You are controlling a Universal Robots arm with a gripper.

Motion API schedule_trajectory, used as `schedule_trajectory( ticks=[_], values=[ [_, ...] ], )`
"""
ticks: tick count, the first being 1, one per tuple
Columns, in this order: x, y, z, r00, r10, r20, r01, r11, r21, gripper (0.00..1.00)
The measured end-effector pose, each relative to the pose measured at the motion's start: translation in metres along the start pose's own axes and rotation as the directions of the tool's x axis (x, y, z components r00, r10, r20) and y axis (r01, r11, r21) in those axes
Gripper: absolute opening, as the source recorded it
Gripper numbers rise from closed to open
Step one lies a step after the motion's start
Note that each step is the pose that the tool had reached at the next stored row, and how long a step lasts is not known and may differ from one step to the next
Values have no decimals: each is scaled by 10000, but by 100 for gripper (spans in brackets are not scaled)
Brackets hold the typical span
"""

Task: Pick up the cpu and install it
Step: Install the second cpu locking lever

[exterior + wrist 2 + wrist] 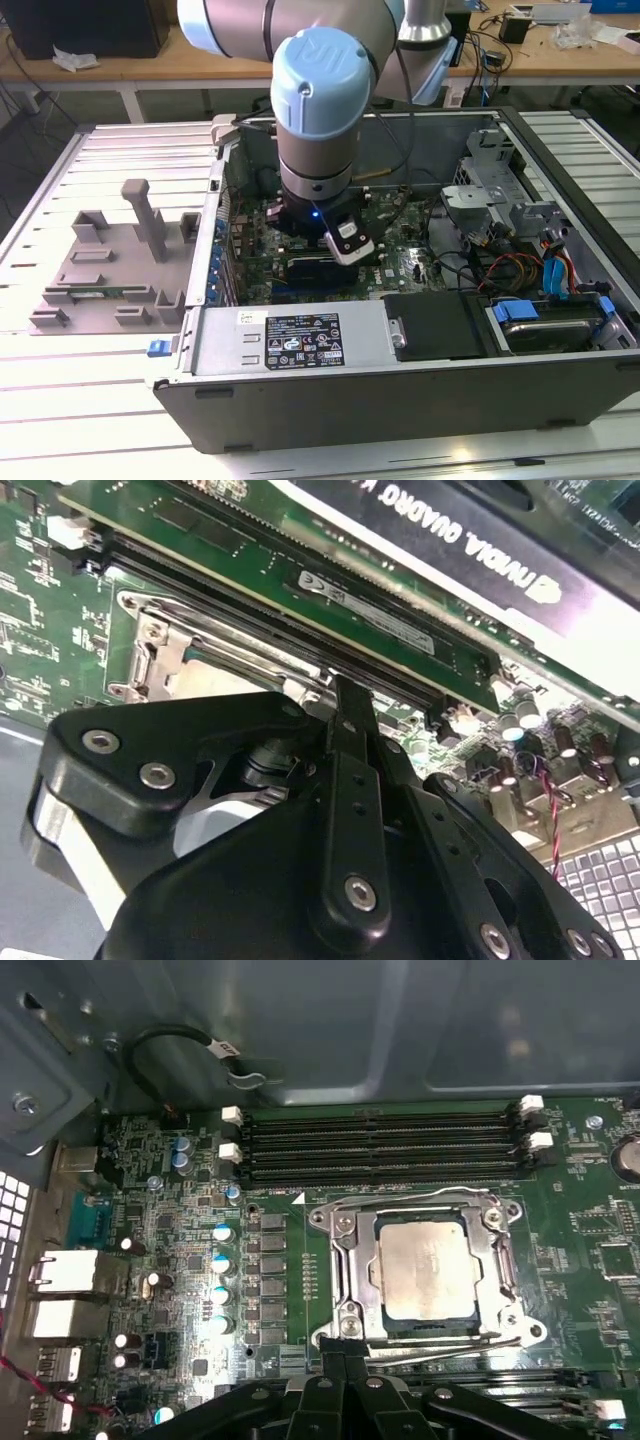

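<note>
The cpu (425, 1268) lies flat in the metal-framed socket (349, 1260) on the green motherboard, its silver top facing up. In the first wrist view my gripper (342, 1355) is at the socket's near edge, its black fingers pressed together with nothing between them, just short of the cpu. The second wrist view looks past the gripper's linkage, with the fingertips (345, 692) meeting over the socket frame (160, 645). In the exterior view the arm's wrist (315, 130) reaches down into the open computer case (300, 400).
Black memory slots (380, 1140) run beside the socket, and a green memory stick (400, 620) and a graphics card (480, 530) stand close to the gripper. Case walls (400, 1020) surround the board. A grey fixture (110, 270) lies at the exterior view's left; cables (500, 265) at its right.
</note>
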State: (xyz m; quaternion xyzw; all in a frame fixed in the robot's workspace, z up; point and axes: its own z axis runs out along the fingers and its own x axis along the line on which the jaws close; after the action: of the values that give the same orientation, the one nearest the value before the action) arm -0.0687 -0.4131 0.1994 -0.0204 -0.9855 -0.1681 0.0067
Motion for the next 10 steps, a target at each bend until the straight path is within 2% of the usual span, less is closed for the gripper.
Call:
schedule_trajectory(
  ticks=[6, 10],
  values=[
    [34, -2, 44, 10000, 44, 8, -44, 9999, -158, 11],
    [62, 6, 65, 10000, 79, 19, -79, 9997, -219, 11]
  ],
)
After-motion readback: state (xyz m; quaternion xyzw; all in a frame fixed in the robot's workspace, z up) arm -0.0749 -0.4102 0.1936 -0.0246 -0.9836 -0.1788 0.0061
